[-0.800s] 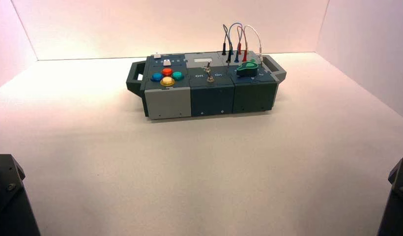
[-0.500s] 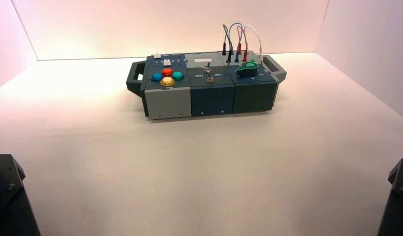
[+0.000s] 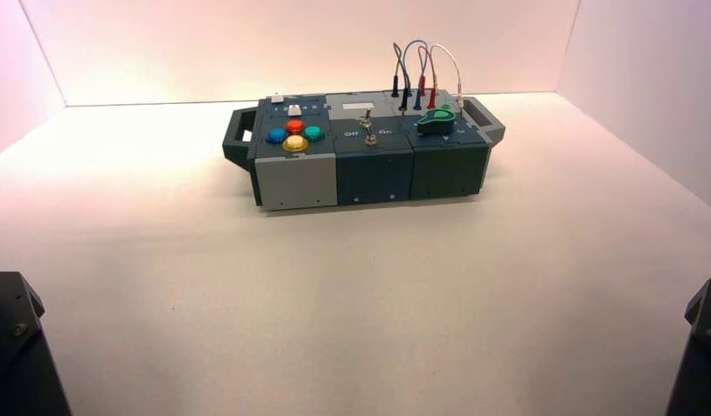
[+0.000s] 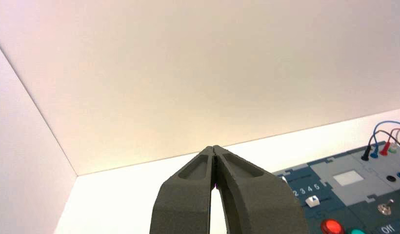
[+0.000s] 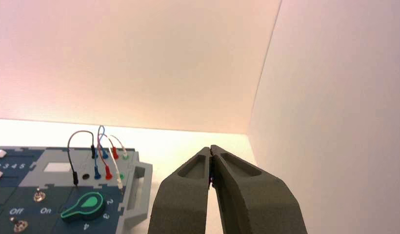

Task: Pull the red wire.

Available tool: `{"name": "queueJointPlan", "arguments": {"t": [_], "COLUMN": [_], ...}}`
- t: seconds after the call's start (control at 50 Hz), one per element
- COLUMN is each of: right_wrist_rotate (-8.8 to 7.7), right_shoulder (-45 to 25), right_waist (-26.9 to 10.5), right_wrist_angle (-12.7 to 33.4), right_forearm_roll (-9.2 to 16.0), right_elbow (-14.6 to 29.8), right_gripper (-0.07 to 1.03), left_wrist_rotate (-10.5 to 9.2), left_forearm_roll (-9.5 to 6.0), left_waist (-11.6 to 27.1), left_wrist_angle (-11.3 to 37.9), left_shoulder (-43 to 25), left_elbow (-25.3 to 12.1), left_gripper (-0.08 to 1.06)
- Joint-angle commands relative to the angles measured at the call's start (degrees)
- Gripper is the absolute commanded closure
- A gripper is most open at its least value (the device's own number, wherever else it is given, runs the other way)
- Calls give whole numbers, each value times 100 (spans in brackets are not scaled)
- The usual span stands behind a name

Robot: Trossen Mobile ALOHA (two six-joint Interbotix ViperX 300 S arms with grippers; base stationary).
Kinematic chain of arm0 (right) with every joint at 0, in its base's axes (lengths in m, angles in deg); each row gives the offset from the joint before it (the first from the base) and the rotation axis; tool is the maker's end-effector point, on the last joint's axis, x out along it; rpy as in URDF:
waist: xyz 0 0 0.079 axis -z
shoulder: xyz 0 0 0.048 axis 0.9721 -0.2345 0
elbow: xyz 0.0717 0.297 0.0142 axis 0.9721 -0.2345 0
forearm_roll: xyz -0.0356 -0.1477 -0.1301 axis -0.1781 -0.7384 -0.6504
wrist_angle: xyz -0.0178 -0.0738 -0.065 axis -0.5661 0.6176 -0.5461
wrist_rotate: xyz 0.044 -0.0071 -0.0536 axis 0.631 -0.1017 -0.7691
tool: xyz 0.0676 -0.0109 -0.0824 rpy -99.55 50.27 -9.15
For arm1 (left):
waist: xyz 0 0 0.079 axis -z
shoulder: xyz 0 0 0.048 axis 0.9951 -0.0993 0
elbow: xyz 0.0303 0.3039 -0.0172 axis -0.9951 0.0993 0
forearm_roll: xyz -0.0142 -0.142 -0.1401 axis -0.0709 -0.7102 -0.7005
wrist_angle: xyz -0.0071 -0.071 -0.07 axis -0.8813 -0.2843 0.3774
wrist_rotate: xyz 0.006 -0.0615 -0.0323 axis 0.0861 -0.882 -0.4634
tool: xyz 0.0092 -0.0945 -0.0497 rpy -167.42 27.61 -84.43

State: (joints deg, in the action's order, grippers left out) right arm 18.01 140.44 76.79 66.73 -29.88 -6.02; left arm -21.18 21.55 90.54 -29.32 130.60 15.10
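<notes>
Both grippers, left [image 4: 215, 148] and right [image 5: 210, 147], fingers clenched empty; box [image 3: 369, 165] reads "Off", "On".

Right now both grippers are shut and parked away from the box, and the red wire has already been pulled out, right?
Not quite. In the right wrist view the red wire is still plugged into the box. The rest holds: the left gripper and right gripper are shut, away from the box.

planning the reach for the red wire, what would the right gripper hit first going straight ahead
Probably nothing on the box: the right gripper points past its handle end toward the back wall corner; the red wire sits off to one side.
</notes>
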Motion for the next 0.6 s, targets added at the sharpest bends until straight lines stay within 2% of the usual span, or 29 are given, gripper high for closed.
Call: {"name": "queueJointPlan", "arguments": {"t": [0.02, 0.18, 0.38, 0.4, 0.6], "right_wrist_rotate": [26, 26, 26, 26, 26], "right_shoulder": [26, -35, -229, -290, -721], "right_waist": [-114, -272, -281, -281, -281], "right_wrist_angle": [26, 694, 1151, 1274, 2083], "right_forearm_roll": [70, 132, 149, 149, 167], "right_elbow": [114, 475, 677, 738, 1204], "right_gripper": [98, 97, 90, 89, 82], "left_wrist_rotate": [0, 0, -9, -18, -141], "left_forearm_roll": [9, 18, 0, 0, -70], "left_waist": [26, 264, 387, 396, 519], "left_wrist_angle": [-9, 202, 967, 1151, 1863], "left_shoulder": [0, 53, -26, -70, -185], "left_elbow": [-149, -237, -554, -624, -1002], "left_gripper": [101, 101, 101, 101, 101]}}
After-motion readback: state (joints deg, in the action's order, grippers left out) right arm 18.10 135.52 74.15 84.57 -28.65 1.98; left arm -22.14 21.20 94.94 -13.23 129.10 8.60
